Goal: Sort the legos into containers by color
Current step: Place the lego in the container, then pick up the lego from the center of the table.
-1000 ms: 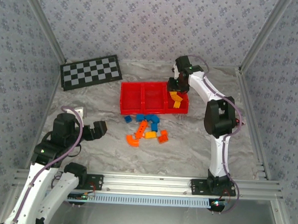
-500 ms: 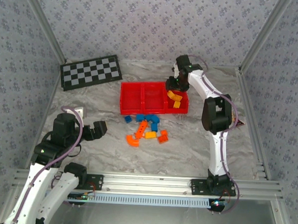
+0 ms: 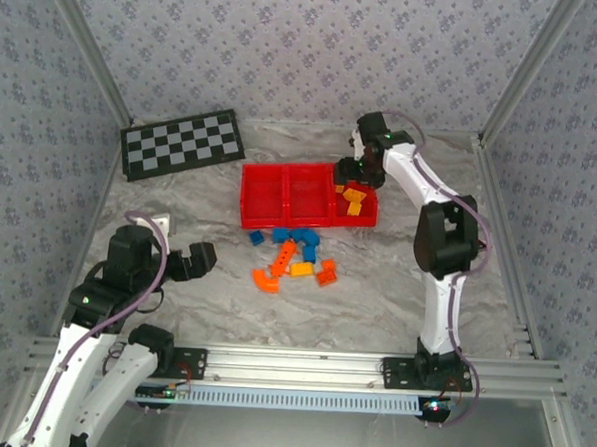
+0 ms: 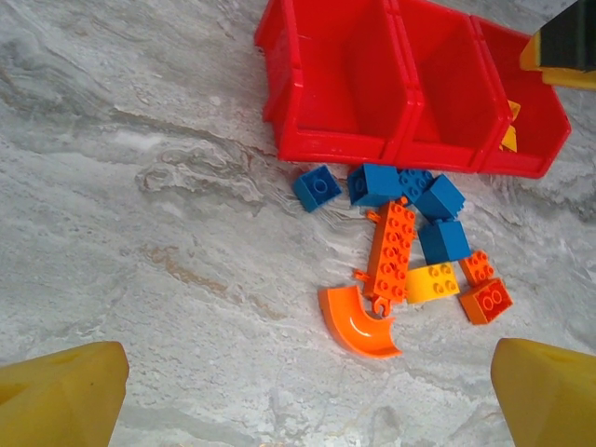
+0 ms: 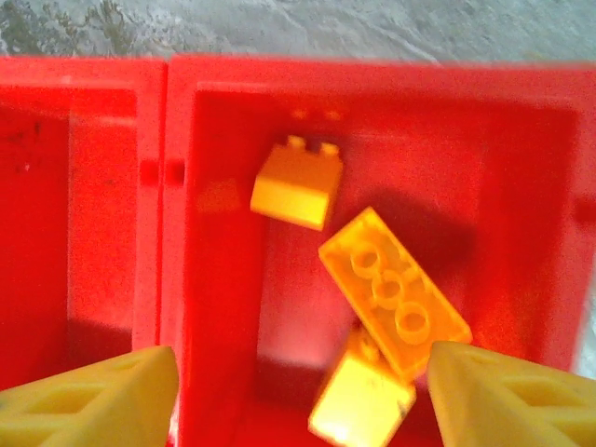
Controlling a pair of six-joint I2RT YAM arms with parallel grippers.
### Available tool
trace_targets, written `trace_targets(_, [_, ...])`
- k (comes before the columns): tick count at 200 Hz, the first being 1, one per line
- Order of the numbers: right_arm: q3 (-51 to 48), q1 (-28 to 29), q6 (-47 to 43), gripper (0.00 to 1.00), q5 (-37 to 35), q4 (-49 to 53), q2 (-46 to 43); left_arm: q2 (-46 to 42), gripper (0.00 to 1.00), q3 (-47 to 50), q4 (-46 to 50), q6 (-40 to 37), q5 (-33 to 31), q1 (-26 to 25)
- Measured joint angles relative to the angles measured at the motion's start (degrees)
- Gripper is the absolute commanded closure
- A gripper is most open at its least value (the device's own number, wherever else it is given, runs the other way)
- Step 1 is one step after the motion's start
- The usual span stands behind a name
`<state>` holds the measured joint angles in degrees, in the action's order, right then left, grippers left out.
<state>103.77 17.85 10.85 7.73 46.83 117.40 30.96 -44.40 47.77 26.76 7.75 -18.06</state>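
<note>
**Hovering above the right bin [image 3: 358, 225], the right gripper [image 3: 345, 171] is seen open**

In the right wrist view three yellow bricks [image 5: 391, 291] are seen. The lowest one is cut off by the bottom edge, and the whole picture is a little blurred. In the left wrist view the far corner of the right bin is covered by a black and yellow part of the other arm [image 4: 563, 42]. In the top view the single pieces of the pile are too small to be counted with certainty.

The table [image 3: 395, 289] is covered with a grey marbled surface and is closed in by walls [image 3: 307, 54] with a pale flowered pattern. A checkered board [image 3: 182, 144] is laid at the far left.

The containers [image 3: 246, 196], three red bins joined in a row, are placed at the far middle. The yellow bricks lie in the right bin: a sloped one, a long one with its studs down, and the cut-off one. The other legos [image 4: 400, 251] are gathered on the table just in front of the bins. Blue bricks [image 4: 410, 186] lie nearest the wall, then a long orange plate [image 4: 393, 250], a curved orange piece [image 4: 358, 323], one yellow piece and two small orange ones.

The right gripper's fingers [image 5: 88, 400] are spread wide, and nothing is held between them. The left gripper [image 3: 205, 257] is held at the near left, well apart from the pile, fully spread and gripping nothing.
</note>
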Motion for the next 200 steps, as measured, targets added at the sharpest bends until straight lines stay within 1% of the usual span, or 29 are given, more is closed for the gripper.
trace_targets(18, [-7.4,0.3,-0.3,0.11,-0.9,-1.9,-7.8,0.8,0.0,0.7,-1.5,-0.9,2.4,-0.7])
trace_targets(44, [-18.1,0.5,-0.4,0.05,-1.9,-5.2,-19.2,1.6,0.0,3.3,-4.6,-2.1,5.0,-3.5])
trace_targets(57, [-23.2,0.4,-0.3,0.04,-2.4,-6.6,-24.3,3.7,0.0,3.9,-5.6,-2.7,5.2,-6.5])
trace_targets(65, [-26.8,0.2,-0.4,0.04,-2.6,-7.4,-27.6,5.6,0.0,4.1,-6.5,-3.3,4.7,-9.4])
trace_targets(73, [-29.8,0.0,-0.3,0.04,-2.8,-7.8,-30.5,8.2,0.0,4.1,-7.7,-4.0,3.7,-13.3])
trace_targets(85, [-34.4,-0.3,-0.3,0.03,-3.5,-8.6,-35.0,13.0,0.0,3.6,-8.7,-5.3,1.4,-19.8])
trace_targets(94, [-37.8,-0.6,-0.1,0.03,-4.0,-8.9,-38.8,18.9,0.0,1.8,-8.4,-6.7,0.0,-24.4])
trace_targets(104, [-41.5,-1.0,0.2,0.0,-4.4,-9.6,-43.1,25.3,0.0,-1.6,-7.6,-8.1,-1.4,-27.8])
trace_targets(121, [-46.6,-2.1,0.7,0.0,-5.3,-9.9,-51.2,38.4,0.0,-9.1,-7.0,-11.0,-4.5,-32.1])
trace_targets(140, [-50.6,-4.5,1.1,0.0,-5.7,-10.7,-59.6,49.9,0.0,-17.5,-5.5,-14.6,-6.1,-34.6])
trace_targets(159, [-52.9,-7.1,1.8,0.0,-5.6,-11.2,-65.1,59.2,0.01,-25.0,-4.0,-18.9,-6.1,-36.0])
trace_targets(175, [-53.8,-8.8,2.2,0.0,-5.6,-11.8,-67.6,63.7,0.02,-28.4,-3.3,-22.4,-6.1,-37.0])
trace_targets(184, [-54.0,-9.3,2.4,0.0,-5.5,-12.2,-68.2,65.0,0.03,-29.1,-2.9,-24.2,-6.1,-37.7])
trace_targets(189, [-54.0,-9.5,2.4,0.0,-5.5,-12.4,-68.4,65.5,0.06,-29.2,-2.6,-25.2,-6.1,-38.1])
trace_targets(200, [-54.0,-9.8,2.7,0.0,-5.4,-12.7,-68.4,66.1,0.07,-29.4,-1.8,-27.3,-6.0,-38.9])
